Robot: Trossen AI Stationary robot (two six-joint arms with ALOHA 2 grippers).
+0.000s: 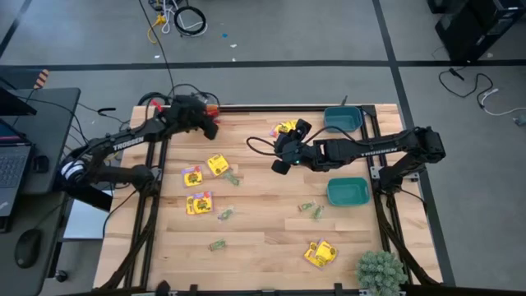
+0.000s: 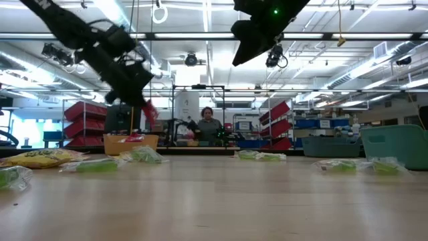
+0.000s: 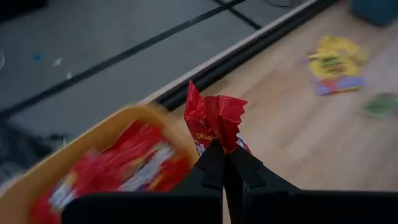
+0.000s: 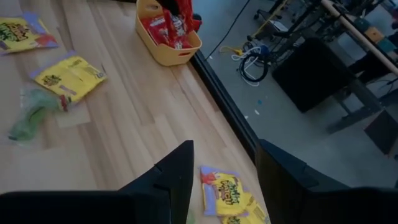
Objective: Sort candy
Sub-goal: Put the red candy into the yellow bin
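left gripper at far left corner of table, fingers pinched tight on a red packet, held just above and beside orange bowl. bowl holding more red packets. same grip visible in low view: red packet hanging from left gripper over orange bowl. in high view, left gripper right of bowl, which is mostly hidden under arm. right gripper raised over far middle of table, right of bowl, fingers partly open, holding nothing; yellow packets on table beneath gap. in high view, right gripper just near side of yellow packets. remaining candy loose on table, all nearer and right of bowl: yellow packets at and; green packets at and. two teal bowls along right edge, far one and near one, well apart from orange bowl. contents of teal bowls: cannot tell. small plant at near right corner. person in room behind table, low view.
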